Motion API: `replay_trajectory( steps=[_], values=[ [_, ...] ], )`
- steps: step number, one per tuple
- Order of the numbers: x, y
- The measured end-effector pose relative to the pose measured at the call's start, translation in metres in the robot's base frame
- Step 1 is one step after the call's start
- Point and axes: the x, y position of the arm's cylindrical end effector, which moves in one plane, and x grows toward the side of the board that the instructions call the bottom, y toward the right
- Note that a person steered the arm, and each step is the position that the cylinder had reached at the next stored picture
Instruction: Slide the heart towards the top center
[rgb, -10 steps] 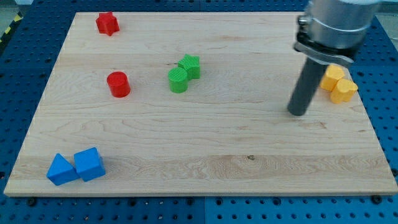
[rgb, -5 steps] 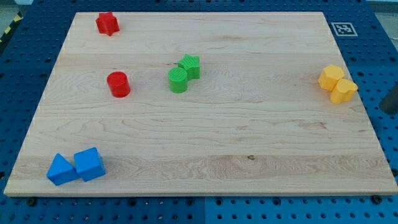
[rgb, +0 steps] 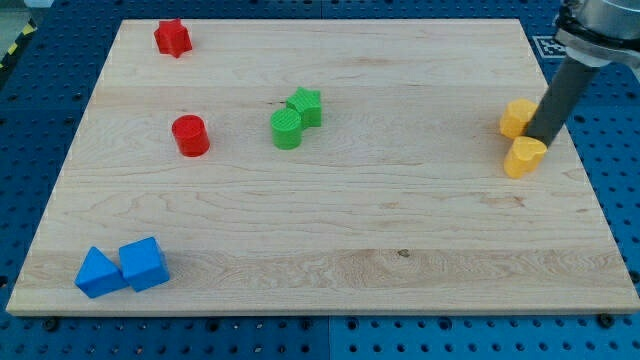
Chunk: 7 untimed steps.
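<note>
Two blue blocks (rgb: 122, 268) sit at the surface's (rgb: 330, 230) bottom left. Red star (rgb: 172, 37), red cylinder (rgb: 189, 135) and green pair (rgb: 296, 118) follow. At the right edge, my tip (rgb: 542, 139) wedges between two yellow blocks (rgb: 517, 118); the nearer one is the heart. No pincer exists.

Arm end: straight dark grey cylindrical rod under a silver-grey collar with dark clamp band; my tip (rgb: 544, 141) flat-ended.
</note>
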Motion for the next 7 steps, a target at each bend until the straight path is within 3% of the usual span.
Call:
replay_trajectory(
  steps=[2,4,5,7],
  values=[
    [0.001,0.0],
    [0.015,0.037],
    [0.039,0.023],
    [0.043,-0.051]
  ],
)
